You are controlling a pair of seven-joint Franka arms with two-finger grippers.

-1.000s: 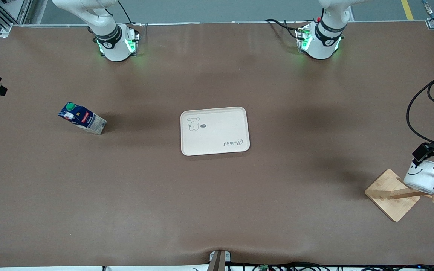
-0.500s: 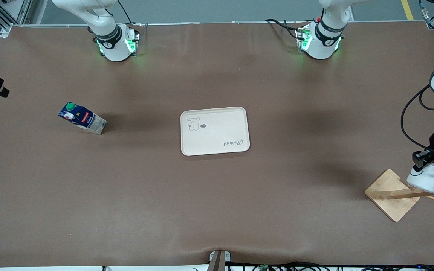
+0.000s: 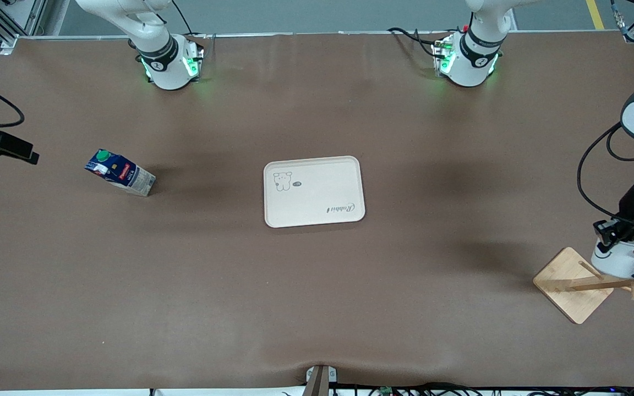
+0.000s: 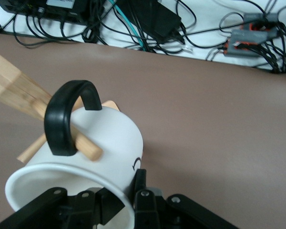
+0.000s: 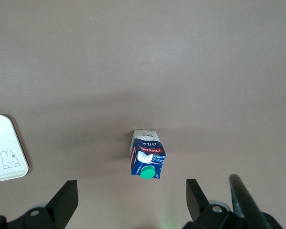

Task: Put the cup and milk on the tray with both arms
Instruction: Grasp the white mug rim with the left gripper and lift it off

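Note:
The cup (image 3: 617, 263) hangs by its black handle on a peg of the wooden rack (image 3: 567, 286) at the left arm's end of the table. My left gripper (image 3: 614, 231) is shut on the cup's rim. In the left wrist view one finger (image 4: 139, 183) lies on the outer wall of the cup (image 4: 105, 138) and the other is inside, with the peg (image 4: 81, 145) through the handle. The milk (image 3: 120, 173) stands toward the right arm's end. My right gripper (image 3: 22, 153) is open, up in the air beside it. The tray (image 3: 317, 192) lies mid-table with nothing on it.
The rack's square wooden base sits near the table's end, and its pegs stick out by the cup. The right wrist view shows the milk (image 5: 148, 160) between my open fingers (image 5: 64, 200), and a corner of the tray (image 5: 5, 138). Cables lie off the table edge (image 4: 157, 19).
My left gripper has moved in over the cup and closed on its rim; the cup shifted slightly. My right gripper has moved inward toward the milk.

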